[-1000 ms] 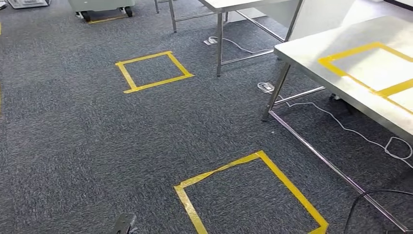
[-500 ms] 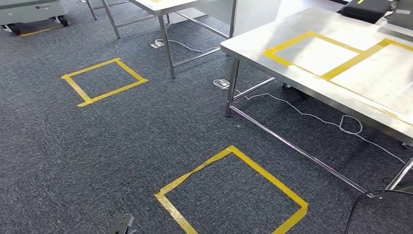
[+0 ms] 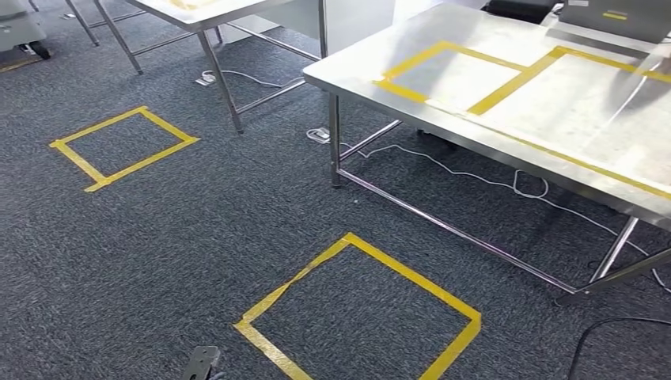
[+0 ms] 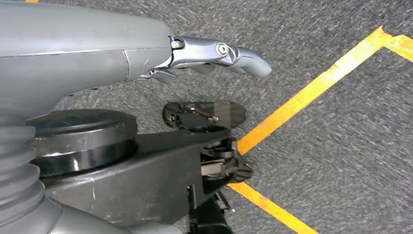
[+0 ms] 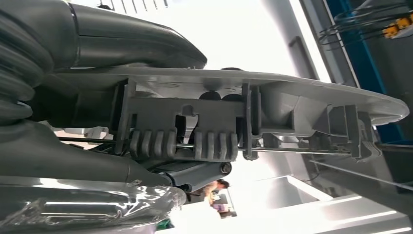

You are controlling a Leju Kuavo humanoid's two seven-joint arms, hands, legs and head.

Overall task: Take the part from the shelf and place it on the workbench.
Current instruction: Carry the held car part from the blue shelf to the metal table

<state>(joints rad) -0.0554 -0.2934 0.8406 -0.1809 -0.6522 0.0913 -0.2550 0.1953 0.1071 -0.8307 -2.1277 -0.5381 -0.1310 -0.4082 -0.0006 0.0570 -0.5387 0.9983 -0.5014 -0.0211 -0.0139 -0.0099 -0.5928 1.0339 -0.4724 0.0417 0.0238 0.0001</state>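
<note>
The part (image 5: pixel 253 122) is a long grey plastic moulding with ribs and clips, seen close up in the right wrist view. My right hand (image 5: pixel 122 44) grips it, with the thumb over one side and the fingers under the other. The steel workbench (image 3: pixel 554 119) stands ahead on the right in the head view, its top marked with yellow tape rectangles (image 3: pixel 451 75). My left hand (image 4: pixel 214 53) hangs beside my body above the carpet, fingers stretched out and holding nothing.
Grey carpet carries two yellow tape squares, one near (image 3: pixel 356 313) and one farther left (image 3: pixel 123 146). A second steel table (image 3: pixel 206 24) stands behind. White cables (image 3: pixel 475 178) trail under the workbench, and a black cable (image 3: pixel 617 336) lies at the lower right.
The camera has turned right: the workbench now takes up more of the picture and the floor squares have slid left. The right hand's hold cannot be compared.
</note>
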